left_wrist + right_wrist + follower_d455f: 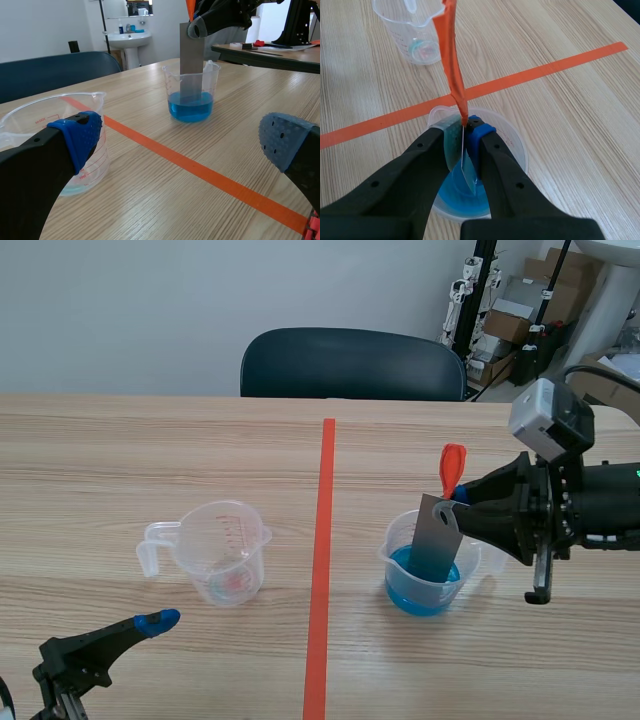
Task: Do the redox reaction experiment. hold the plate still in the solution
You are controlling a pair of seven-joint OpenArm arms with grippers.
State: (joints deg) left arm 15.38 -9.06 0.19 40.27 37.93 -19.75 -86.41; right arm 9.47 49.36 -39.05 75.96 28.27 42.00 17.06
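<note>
Right pincer point(458, 495) clenched on the top edge of the grey plate point(437, 535), where its orange tab point(452, 465) begins. Plate near upright, lower part dipped in blue solution point(425, 592) inside clear beaker point(470, 570) on the surface. Measuring cup point(225, 550) at 9 o'clock of beaker, well apart. Left pincer point(182, 137) released, at 7 o'clock of cup.

Step judged: immersion hold. Next calls for a firm grip, no sway and no lift.
</note>
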